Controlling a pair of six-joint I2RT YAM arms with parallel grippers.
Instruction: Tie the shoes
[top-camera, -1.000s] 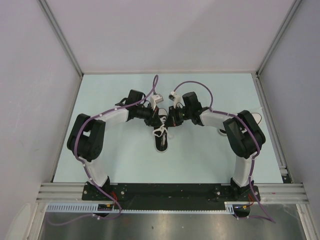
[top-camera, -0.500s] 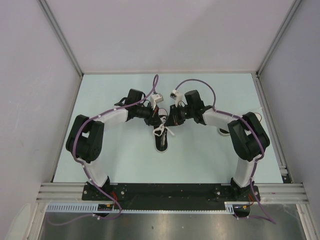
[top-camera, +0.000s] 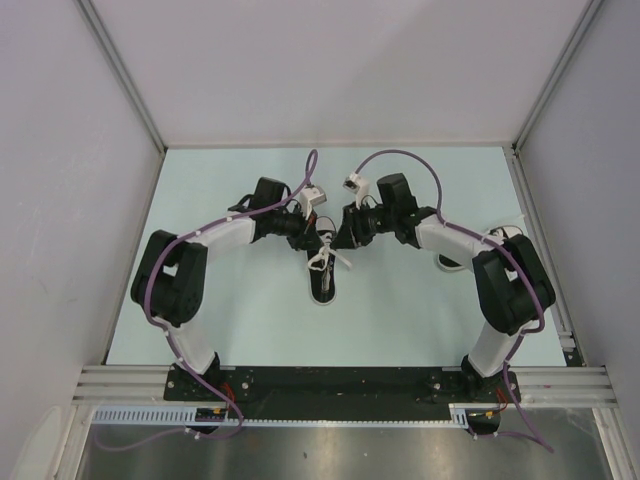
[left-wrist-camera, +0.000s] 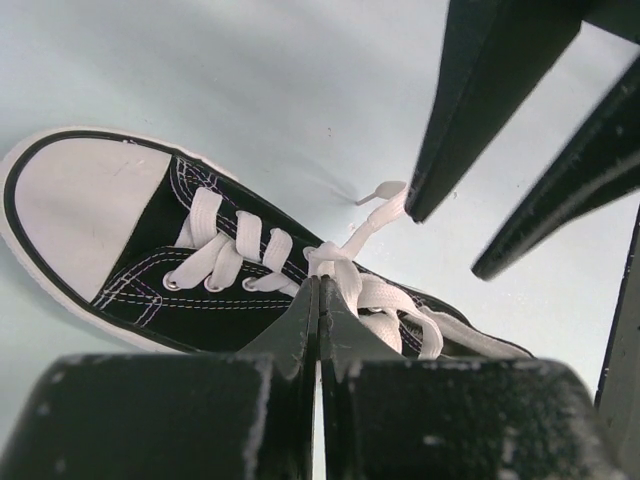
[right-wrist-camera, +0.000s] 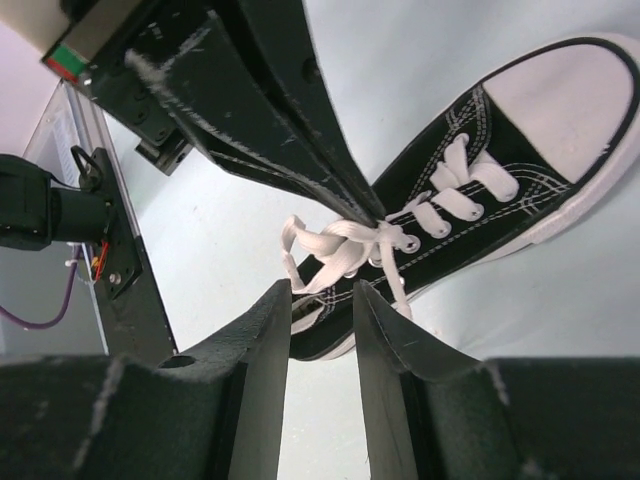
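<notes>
Lying upright on its sole on a pale blue-green tabletop, a small black canvas sneaker with a white rubber toe cap and white sole rim sits near the middle of the table. Two black-and-white robot arms reach in from either side and meet just above it, the left arm and the right arm.

The sneaker's long white laces run through the eyelets and bunch into a loose tangle over the tongue. A free lace end sticks out past the shoe.

The left gripper is fully closed, its two black fingers pressed flat together with their tips right at the tangle. Whether a strand is pinched between them cannot be told.

The right gripper faces it from the opposite side with its fingers parted and a clear gap between them, holding nothing. One right fingertip is touching or just beside the free lace end.
</notes>
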